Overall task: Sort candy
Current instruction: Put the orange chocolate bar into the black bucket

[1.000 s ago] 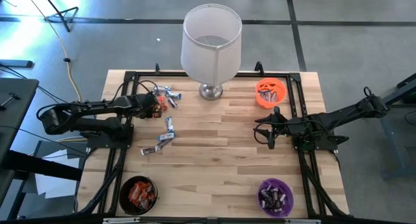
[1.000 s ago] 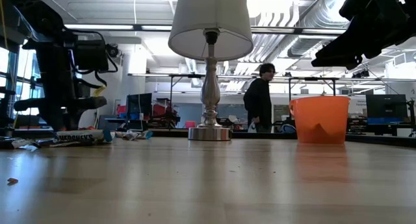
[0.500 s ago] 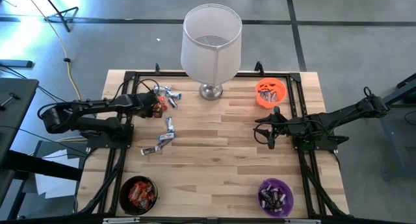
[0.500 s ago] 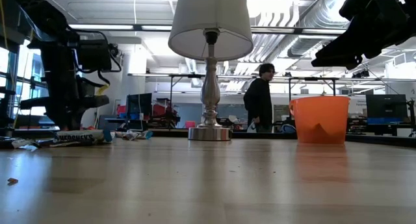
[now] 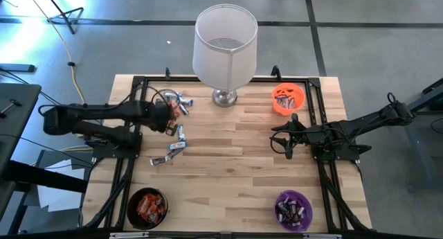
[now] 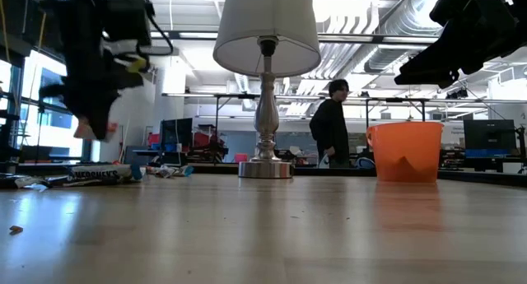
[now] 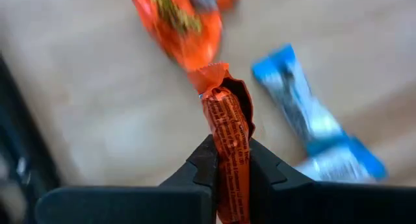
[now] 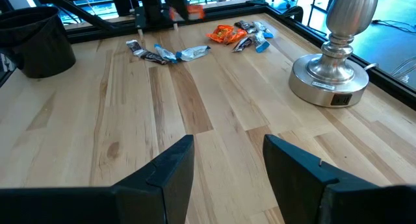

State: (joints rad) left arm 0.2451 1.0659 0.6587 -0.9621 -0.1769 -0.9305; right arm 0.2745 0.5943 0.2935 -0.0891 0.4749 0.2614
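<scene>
wooden bench (image 6: 263,235) stretching away, silver lamp (image 6: 266,78) with white shade at the far middle, orange bowl (image 6: 404,151) right of it, wrapped candy (image 6: 99,174) lying far left, blurred dark left arm (image 6: 103,53) lifted above it, person (image 6: 330,128) standing in the room behind

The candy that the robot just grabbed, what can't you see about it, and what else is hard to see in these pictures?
- Orange candy: left wrist view, its lower end is hidden between the left gripper fingers.
- High view: the same candy is too small, and the gripper covers it.
- Low view: the left gripper is blurred, the candy unclear.
- Black bowl: right wrist view, its wall hides the contents.
</scene>
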